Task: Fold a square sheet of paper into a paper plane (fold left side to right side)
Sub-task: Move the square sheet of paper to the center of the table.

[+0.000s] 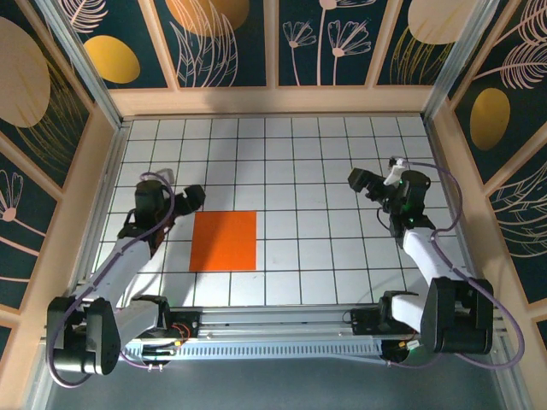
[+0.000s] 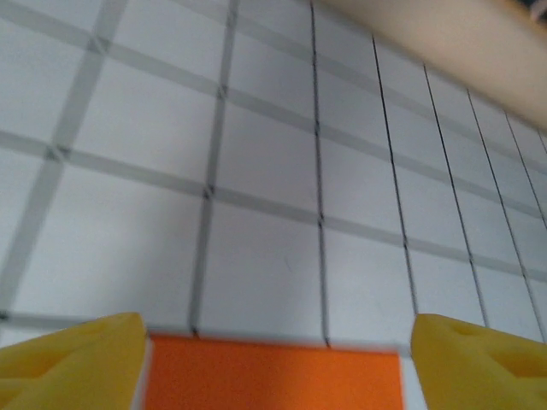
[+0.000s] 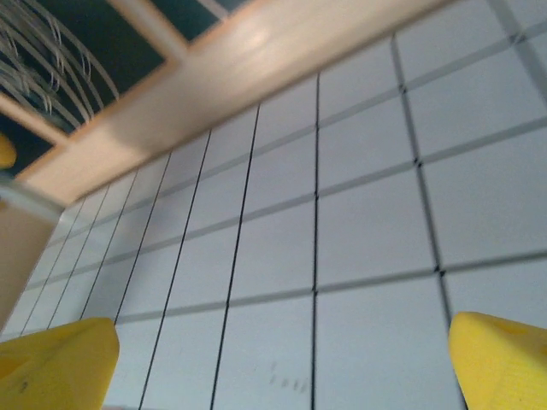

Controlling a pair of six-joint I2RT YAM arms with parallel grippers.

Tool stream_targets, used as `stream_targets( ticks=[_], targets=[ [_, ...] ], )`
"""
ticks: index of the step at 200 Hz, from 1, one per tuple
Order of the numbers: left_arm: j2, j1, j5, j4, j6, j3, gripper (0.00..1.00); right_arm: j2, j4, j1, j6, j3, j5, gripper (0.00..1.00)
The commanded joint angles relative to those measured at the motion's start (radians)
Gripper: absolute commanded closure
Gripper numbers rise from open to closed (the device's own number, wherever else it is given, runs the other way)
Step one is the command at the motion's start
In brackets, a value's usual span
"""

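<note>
The square sheet of paper (image 1: 223, 241) lies flat on the table (image 1: 308, 256), left of centre, toward the near edge. The left gripper (image 1: 191, 197) is just beside its far left corner, jaws spread and empty. The right gripper (image 1: 358, 181), likewise released, hangs well apart toward the right edge.

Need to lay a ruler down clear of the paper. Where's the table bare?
Bare: far strip along the back wall; tiles between orange sheet and right gripper. Crowded: the sheet's left edge, by the left gripper.
</note>
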Motion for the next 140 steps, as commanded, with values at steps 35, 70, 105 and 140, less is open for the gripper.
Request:
stream_targets(
  ticks=[35,70,105,140],
  targets=[
    [0.091,-0.150,0.176,-0.146,-0.159,-0.076,0.52,0.140,-0.165,0.115,0.003,0.134,-0.090,0.03],
    [0.157,-0.170,0.219,-0.111,-0.168,-0.097,0.64,0.167,-0.164,0.142,0.000,0.150,-0.072,0.03],
    [0.250,-0.183,0.205,-0.071,-0.173,-0.110,0.68,0.161,-0.181,0.142,-0.012,0.153,-0.042,0.03],
    [0.318,-0.222,0.204,0.012,-0.222,-0.107,0.72,0.159,-0.192,0.143,-0.021,0.155,-0.027,0.03]
  ],
)
